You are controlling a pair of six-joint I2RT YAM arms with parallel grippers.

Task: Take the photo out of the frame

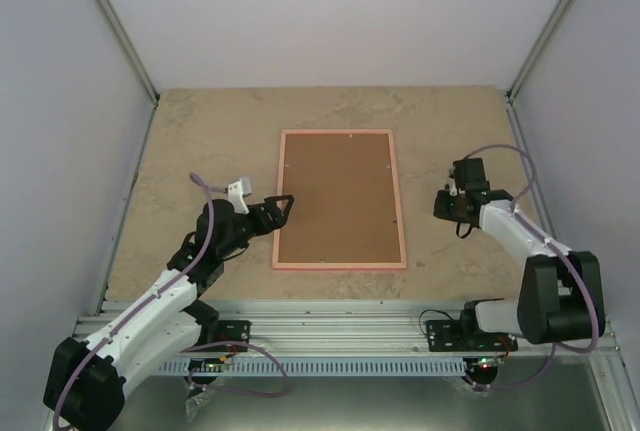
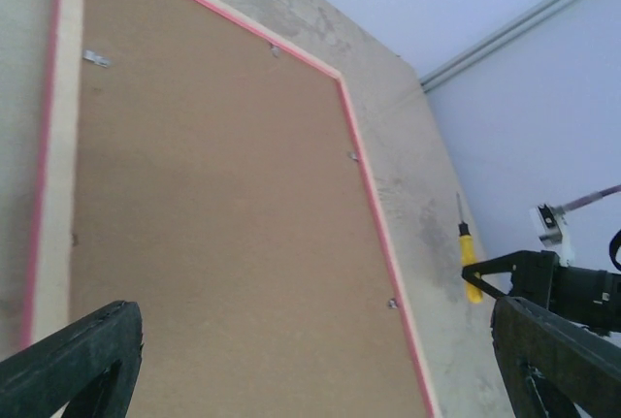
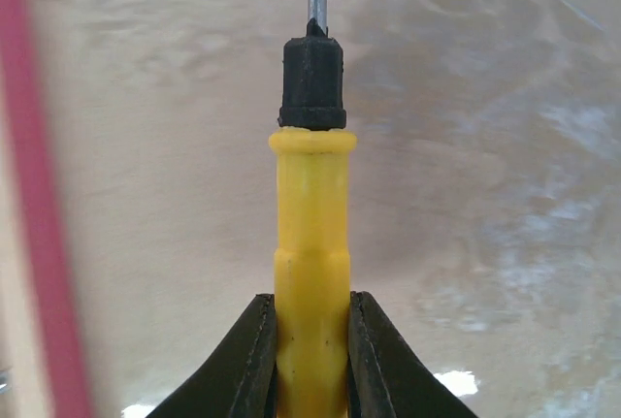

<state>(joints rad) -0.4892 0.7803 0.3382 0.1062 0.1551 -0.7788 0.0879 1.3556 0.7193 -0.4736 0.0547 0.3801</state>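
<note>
Views differ in what they give us. From above we see the whole pink frame (image 1: 399, 201) lying flat near the middle of the table (image 1: 200, 141), its brown back board (image 1: 340, 201) facing up. The left gripper (image 1: 282, 209) is over its left edge and the right gripper (image 1: 460, 223) stands apart from its right edge. That view hardly shows the screwdriver (image 3: 310, 224). The right wrist camera shows it close up: a yellow handle with a black collar and a metal shaft, pinched between the two black fingers (image 3: 247, 360), which press tight against the handle's sides. The shaft's tip is cut off at the top of that view. The left wrist camera best shows the small metal tabs (image 2: 95, 57) along the inside of the frame's rim. It also shows its own fingers spread wide apart at the two bottom corners of its picture, holding nothing. The photo is hidden from us in every view, since the frame lies face down, and we cannot tell whether it sits under the board.
</note>
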